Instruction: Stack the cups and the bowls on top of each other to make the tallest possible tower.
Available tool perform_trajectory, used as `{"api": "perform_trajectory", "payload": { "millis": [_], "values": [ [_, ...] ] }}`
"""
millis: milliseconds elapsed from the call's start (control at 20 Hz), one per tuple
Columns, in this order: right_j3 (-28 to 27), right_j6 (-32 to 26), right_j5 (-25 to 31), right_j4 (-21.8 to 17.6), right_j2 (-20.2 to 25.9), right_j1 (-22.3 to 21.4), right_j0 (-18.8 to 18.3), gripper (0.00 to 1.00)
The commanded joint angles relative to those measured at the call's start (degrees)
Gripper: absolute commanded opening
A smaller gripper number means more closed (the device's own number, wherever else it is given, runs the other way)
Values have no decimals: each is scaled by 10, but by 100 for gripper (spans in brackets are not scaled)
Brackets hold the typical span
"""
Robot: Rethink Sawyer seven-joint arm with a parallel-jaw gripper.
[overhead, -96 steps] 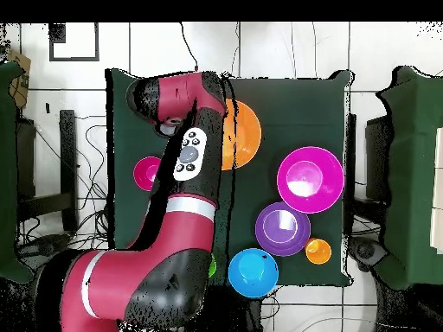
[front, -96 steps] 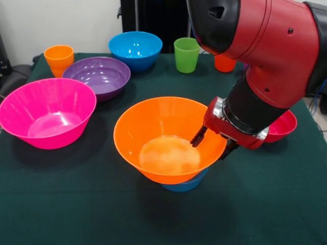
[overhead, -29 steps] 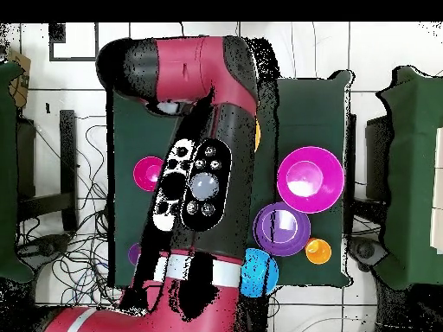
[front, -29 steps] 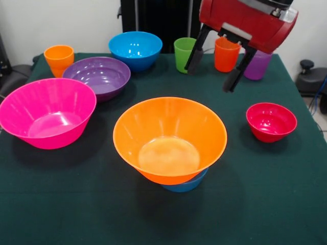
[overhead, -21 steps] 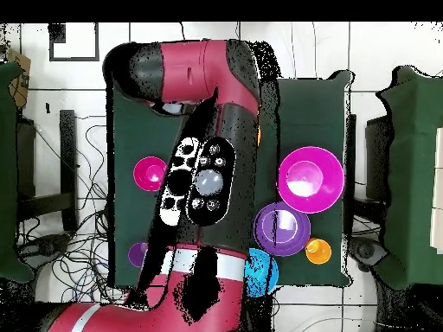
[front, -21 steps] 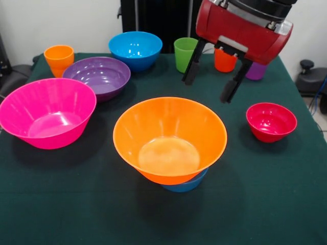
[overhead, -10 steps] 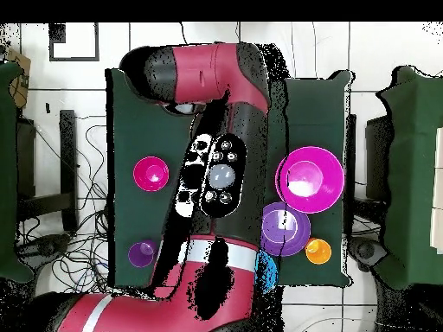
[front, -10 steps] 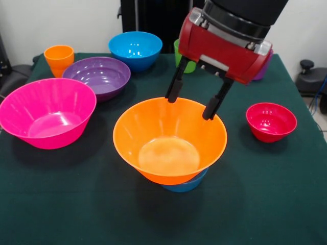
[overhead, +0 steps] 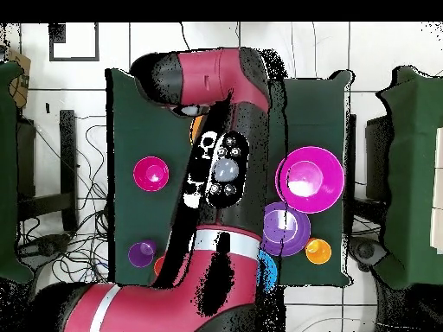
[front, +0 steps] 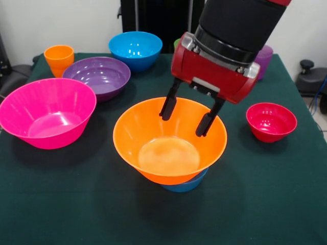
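Now the empty hand (front: 186, 116), fingers spread wide, has risen from the right rim and hangs above the large orange bowl (front: 170, 140), which sits on the small light-blue bowl (front: 185, 185). It carries no cup, so the tower (front: 173, 153) looks no taller; the small red bowl (front: 271, 122) waits nearby.
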Motion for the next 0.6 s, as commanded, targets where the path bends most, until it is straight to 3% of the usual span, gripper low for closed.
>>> {"api": "perform_trajectory", "payload": {
  "millis": [50,600],
  "values": [
    [55,-169,-35,-53,82,38,-12,100],
    [76,-191,-53,-72,105,35,-28,100]
  ]
}}
